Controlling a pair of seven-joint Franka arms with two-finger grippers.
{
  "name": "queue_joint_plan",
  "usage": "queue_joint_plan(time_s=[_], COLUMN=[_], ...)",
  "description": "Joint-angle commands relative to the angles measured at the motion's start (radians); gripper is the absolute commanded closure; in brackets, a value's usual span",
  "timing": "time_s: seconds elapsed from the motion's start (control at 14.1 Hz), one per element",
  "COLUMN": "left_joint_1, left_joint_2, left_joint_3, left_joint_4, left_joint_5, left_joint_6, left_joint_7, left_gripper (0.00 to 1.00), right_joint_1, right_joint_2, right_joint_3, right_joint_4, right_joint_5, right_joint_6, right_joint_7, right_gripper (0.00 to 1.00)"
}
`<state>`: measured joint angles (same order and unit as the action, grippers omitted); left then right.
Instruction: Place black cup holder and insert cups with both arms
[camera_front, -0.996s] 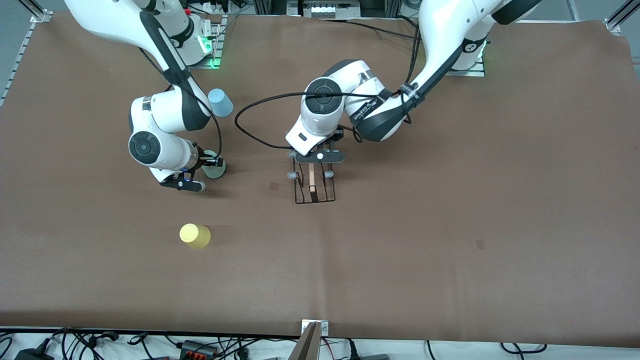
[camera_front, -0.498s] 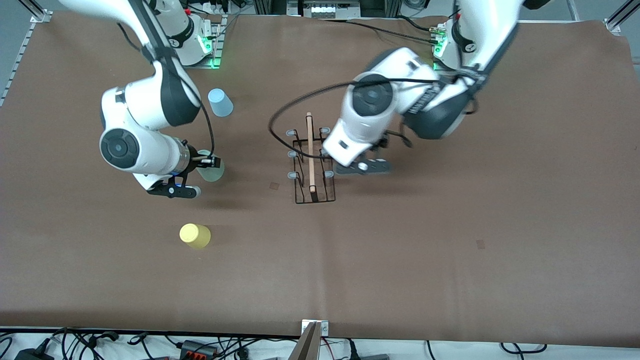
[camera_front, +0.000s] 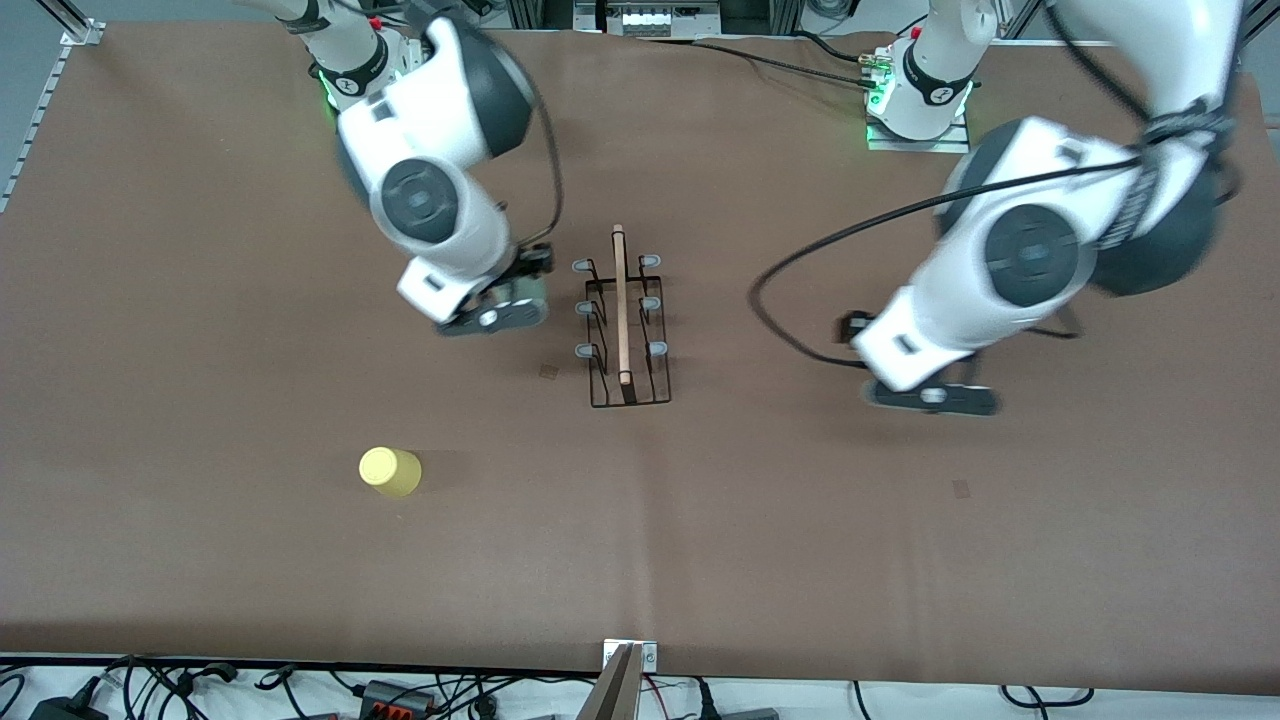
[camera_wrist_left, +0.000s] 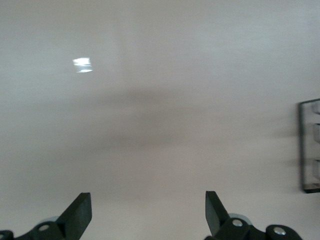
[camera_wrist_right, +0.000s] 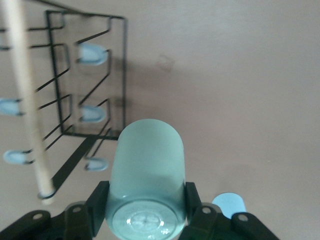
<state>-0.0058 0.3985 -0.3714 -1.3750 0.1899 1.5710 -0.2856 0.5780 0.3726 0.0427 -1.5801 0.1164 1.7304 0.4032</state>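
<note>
The black cup holder (camera_front: 620, 322) stands on the table mid-way between the arms, its pale wooden rod on top. It also shows in the right wrist view (camera_wrist_right: 75, 85) and at the edge of the left wrist view (camera_wrist_left: 310, 150). My right gripper (camera_front: 492, 312) is shut on the mint green cup (camera_wrist_right: 147, 170) and holds it well above the table beside the holder, at the right arm's side of it. My left gripper (camera_front: 932, 396) is open and empty over bare table toward the left arm's end. The yellow cup (camera_front: 390, 472) stands upside down, nearer the front camera.
A pale blue cup (camera_wrist_right: 228, 204) stands on the table under the right arm; the front view hides it. The brown mat (camera_front: 800, 540) covers the table. Cables lie along the table's near edge.
My right gripper has lifted the mint green cup and carried it over beside the holder. My left gripper has let go of the holder's rod and swung away toward the left arm's end.
</note>
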Motion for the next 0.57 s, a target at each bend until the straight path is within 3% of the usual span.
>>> queue_joint_plan(time_s=[0.0,0.21,0.28,0.43,0.5], left_joint_1=[-0.019,-0.028,-0.028,-0.025,-0.026], left_joint_2=[-0.212,-0.314,-0.338,-0.429,-0.458], left_joint_3=[0.170,0.288,0.330,0.353,0.341], left_joint_4=[-0.185,-0.243,-0.290,-0.433,-0.461], left_joint_5=[-0.108,-0.164,-0.164,-0.167,-0.167], left_joint_6=[0.015,0.021,0.079,0.173,0.181], left_joint_7=[0.098,0.120,0.120,0.120,0.103], left_gripper=[0.00,0.00,0.00,0.00,0.00], right_joint_1=[0.055,0.086,0.088,0.101,0.103], right_joint_2=[0.015,0.043,0.061,0.083,0.085], right_joint_3=[-0.010,-0.010,-0.010,-0.010,-0.012], right_joint_4=[0.038,0.034,0.034,0.034,0.035], right_joint_5=[0.031,0.052,0.054,0.054,0.054], right_joint_6=[-0.029,-0.029,-0.029,-0.028,-0.023], right_joint_7=[0.023,0.052,0.057,0.059,0.060], right_gripper=[0.79,0.79,0.79,0.79,0.79])
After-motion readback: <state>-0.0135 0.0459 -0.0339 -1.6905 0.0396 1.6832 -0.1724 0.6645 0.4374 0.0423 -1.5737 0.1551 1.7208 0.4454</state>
